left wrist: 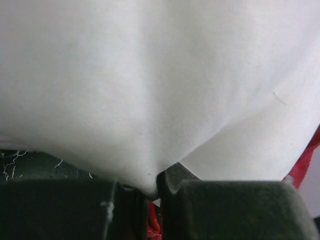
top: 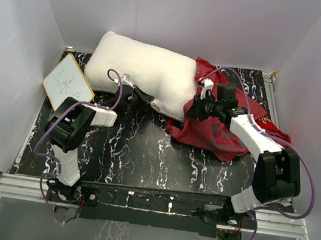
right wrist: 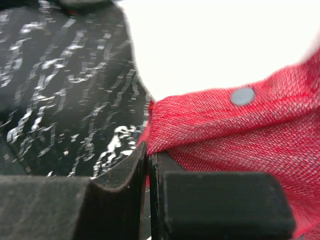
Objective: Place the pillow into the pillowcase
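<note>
Across the far half of the black, white-veined tabletop [top: 143,154] lies one plump white pillow [top: 140,72], stretched from left to right. Its right end meets one crumpled red pillowcase [top: 218,135], which is heaped at the right side of the tabletop. Most of the pillow lies bare outside the cloth, and a little red shows behind its far right corner.

Two arms reach in from the near edge. The left gripper [left wrist: 152,187] has its fingers drawn close together, nipping a small fold of the pillow's fabric at the near lower edge. The right gripper [right wrist: 148,155] is pressed together on the hem of the pillowcase, just beside the pillow's end. One round grey snap stud [right wrist: 242,96] sits on the red weave near that hem.

One small wood-framed whiteboard [top: 68,84] leans at the far left, close to the pillow's left end. It carries blue handwriting too small to read. Dark printed patches show on the pillowcase, but no characters can be made out.
</note>
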You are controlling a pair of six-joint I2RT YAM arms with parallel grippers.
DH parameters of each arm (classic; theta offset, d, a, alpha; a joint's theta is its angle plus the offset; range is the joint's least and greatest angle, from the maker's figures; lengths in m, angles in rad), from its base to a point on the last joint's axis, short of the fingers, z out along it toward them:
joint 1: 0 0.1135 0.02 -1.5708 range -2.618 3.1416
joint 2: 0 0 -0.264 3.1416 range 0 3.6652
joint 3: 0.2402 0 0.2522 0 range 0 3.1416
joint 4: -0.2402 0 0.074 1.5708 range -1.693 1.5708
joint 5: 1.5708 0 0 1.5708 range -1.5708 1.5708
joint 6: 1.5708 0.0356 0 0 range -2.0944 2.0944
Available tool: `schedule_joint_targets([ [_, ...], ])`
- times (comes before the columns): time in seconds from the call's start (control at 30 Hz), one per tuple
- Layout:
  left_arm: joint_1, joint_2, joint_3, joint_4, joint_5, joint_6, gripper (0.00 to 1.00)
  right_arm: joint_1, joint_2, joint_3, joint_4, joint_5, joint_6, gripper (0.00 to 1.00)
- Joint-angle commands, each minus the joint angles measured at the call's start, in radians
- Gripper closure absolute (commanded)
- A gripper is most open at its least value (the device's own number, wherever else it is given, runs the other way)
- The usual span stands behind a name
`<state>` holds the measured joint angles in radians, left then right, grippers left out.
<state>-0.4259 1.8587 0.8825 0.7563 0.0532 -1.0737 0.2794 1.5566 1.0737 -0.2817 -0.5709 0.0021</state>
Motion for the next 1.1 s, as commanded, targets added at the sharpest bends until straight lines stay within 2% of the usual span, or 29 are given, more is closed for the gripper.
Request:
schedule_joint_targets([
  [0.0, -0.069, -0.07, 0.013, 0.023, 0.094, 0.195, 1.0, 0.004, -0.141, 0.078, -0.005, -0.285, -0.096, 0.92],
  [0.1, -0.114, -0.122, 0.006, 0.017, 0.118, 0.295, 1.0, 0.004, -0.189, 0.104, 0.022, -0.34, -0.074, 0.92],
  [0.27, -0.22, -0.235, -0.019, 0.002, 0.152, 0.443, 1.0, -0.016, -0.196, 0.228, 0.037, -0.322, -0.027, 0.92],
  [0.37, -0.274, -0.303, -0.043, -0.004, 0.186, 0.481, 1.0, -0.061, -0.186, 0.28, 0.049, -0.241, 0.006, 0.92],
  [0.47, -0.31, -0.366, -0.084, -0.013, 0.23, 0.494, 1.0, -0.134, -0.186, 0.261, 0.059, -0.242, 0.023, 0.92],
  [0.57, -0.341, -0.399, -0.119, -0.052, 0.286, 0.503, 1.0, -0.144, -0.203, 0.183, -0.061, -0.35, -0.15, 0.92],
  [0.67, -0.373, -0.39, -0.152, -0.103, 0.325, 0.515, 1.0, -0.132, -0.196, 0.126, -0.365, -0.471, -0.483, 0.9],
  [0.73, -0.387, -0.375, -0.168, -0.135, 0.337, 0.518, 1.0, -0.125, -0.194, 0.102, -0.597, -0.46, -0.741, 0.85],
  [0.77, -0.393, -0.369, -0.177, -0.153, 0.342, 0.521, 0.97, -0.125, -0.2, 0.09, -0.674, -0.439, -0.819, 0.81],
  [0.87, -0.397, -0.398, -0.184, -0.253, 0.351, 0.548, 0.77, -0.153, -0.262, 0.086, -0.818, -0.409, -0.951, 0.66],
  [0.97, -0.398, -0.501, -0.17, -0.399, 0.343, 0.608, 0.54, -0.231, -0.356, 0.147, -0.858, -0.441, -0.955, 0.49],
  [1.0, -0.397, -0.553, -0.167, -0.442, 0.334, 0.632, 0.43, -0.257, -0.381, 0.182, -0.857, -0.446, -0.94, 0.43],
  [1.07, -0.397, -0.651, -0.151, -0.544, 0.307, 0.676, 0.27, -0.315, -0.41, 0.259, -0.834, -0.454, -0.897, 0.36],
])
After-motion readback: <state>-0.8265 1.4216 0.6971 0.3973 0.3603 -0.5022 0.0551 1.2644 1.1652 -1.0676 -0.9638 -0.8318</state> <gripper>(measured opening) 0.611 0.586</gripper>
